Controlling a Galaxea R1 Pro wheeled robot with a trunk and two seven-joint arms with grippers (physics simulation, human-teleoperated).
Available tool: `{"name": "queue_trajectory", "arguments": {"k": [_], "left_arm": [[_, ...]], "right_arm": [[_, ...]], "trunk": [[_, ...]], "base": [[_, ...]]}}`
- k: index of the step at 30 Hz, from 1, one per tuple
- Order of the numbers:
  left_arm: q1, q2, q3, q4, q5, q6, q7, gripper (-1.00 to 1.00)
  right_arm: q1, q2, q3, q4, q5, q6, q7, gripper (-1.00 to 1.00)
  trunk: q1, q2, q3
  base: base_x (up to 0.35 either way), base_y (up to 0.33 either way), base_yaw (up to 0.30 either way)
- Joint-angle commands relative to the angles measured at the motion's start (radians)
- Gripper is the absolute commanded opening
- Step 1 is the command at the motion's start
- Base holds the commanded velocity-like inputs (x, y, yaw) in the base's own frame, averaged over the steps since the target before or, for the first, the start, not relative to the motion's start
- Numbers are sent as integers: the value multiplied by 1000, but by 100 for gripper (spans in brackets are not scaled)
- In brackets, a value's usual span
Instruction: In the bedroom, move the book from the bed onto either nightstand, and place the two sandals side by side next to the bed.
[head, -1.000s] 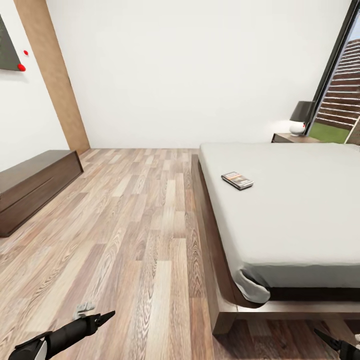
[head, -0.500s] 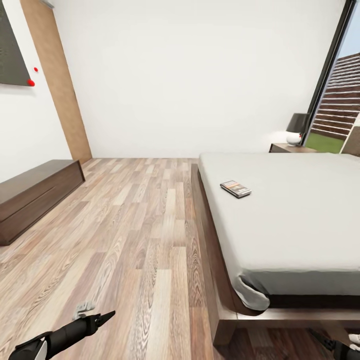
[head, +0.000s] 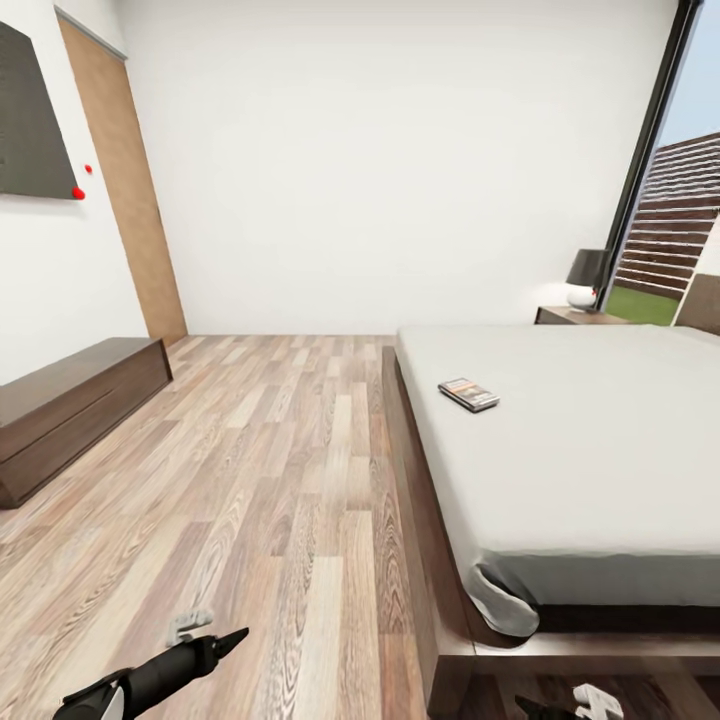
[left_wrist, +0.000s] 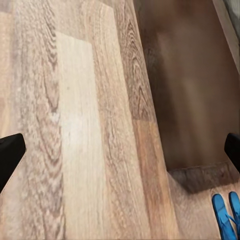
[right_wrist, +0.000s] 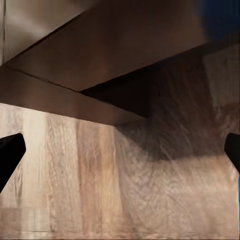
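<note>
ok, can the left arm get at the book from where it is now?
Probably not. The left end effector hangs low over the floor, empty and open, while the book lies well ahead on the mattress, past the bed frame's edge. Nothing blocks it; it just looks too far.

— Book? — Thin dark paperback with an orange band (head: 468, 394) lies flat on the pale grey mattress of the low dark-wood bed (head: 600, 450).
— Sandals? — Two bright blue flip-flops (left_wrist: 226, 214), side by side on the wood-plank floor (head: 260, 470).

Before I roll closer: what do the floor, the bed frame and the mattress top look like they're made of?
Floor: wood planks, mixed tan and brown grain, low sheen. Bed frame: dark brown wood, smooth, apparently satin. Mattress: plain pale grey fabric, matte, probably soft; its corner folds.
</note>
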Motion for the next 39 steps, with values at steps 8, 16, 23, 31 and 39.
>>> {"name": "queue_trajectory", "arguments": {"k": [8, 16, 23, 31, 39], "left_arm": [[0, -19, 8, 30, -6, -5, 29, 100], [2, -29, -6, 128, -7, -169, 32, 100], [3, -41, -9, 137, -8, -212, 51, 100], [4, -48, -9, 138, -7, -216, 78, 100], [3, -48, -8, 138, -6, -214, 77, 100]], "right_arm": [[-2, 21, 6, 4, 69, -5, -23, 100], [-2, 13, 3, 4, 71, -5, -25, 100], [-2, 13, 2, 4, 71, -5, -25, 100], [-2, 13, 2, 4, 71, -5, -25, 100], [-2, 13, 3, 4, 71, -5, -25, 100]], "trunk": [[-7, 8, 29], [-38, 64, 54], [-65, 113, 76], [-95, 169, 101], [-126, 225, 126]], "base": [[0, 0, 0], [0, 0, 0], [0, 0, 0], [0, 0, 0], [0, 0, 0]]}}
